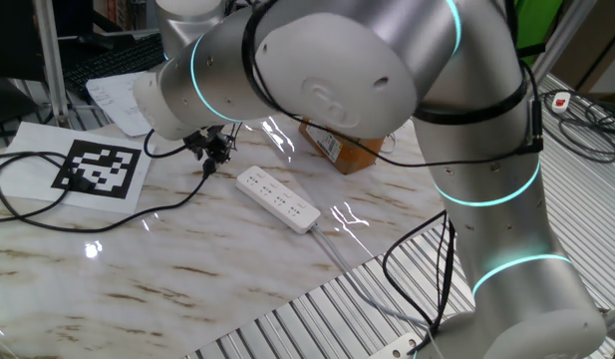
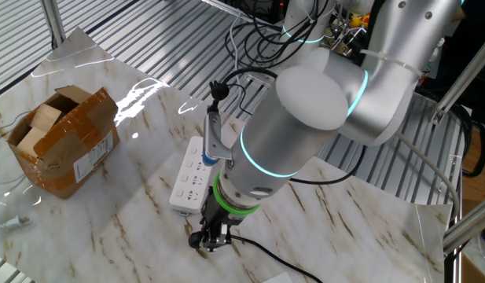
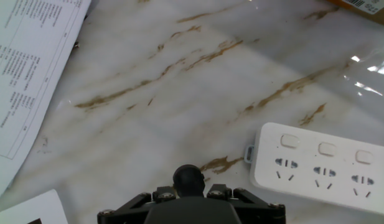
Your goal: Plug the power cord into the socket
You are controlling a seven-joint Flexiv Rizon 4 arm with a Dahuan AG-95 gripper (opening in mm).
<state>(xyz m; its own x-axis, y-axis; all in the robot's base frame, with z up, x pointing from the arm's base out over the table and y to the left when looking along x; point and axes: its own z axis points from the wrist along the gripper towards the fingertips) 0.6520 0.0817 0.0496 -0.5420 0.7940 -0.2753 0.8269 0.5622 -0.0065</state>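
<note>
1. While the gripper (image 1: 215, 155) hangs low over the marble table (image 1: 138, 269), its jaws are clamped on the small round black plug (image 3: 188, 178) of the power cord (image 1: 48, 221), which trails away across the table past a printed marker sheet (image 1: 98, 168).
2. The plug sits just beside the near end of the white power strip (image 1: 278, 198), apart from it and not yet over any outlet.
3. To do this step well, I judge the plug should be carried sideways above an outlet (image 3: 286, 165), squared to its slots, then pressed straight down.
4. The plug points steeply down at the table; which way its pins face is hidden.
5. The strip lies flat, its long axis running diagonally across the table.
</note>
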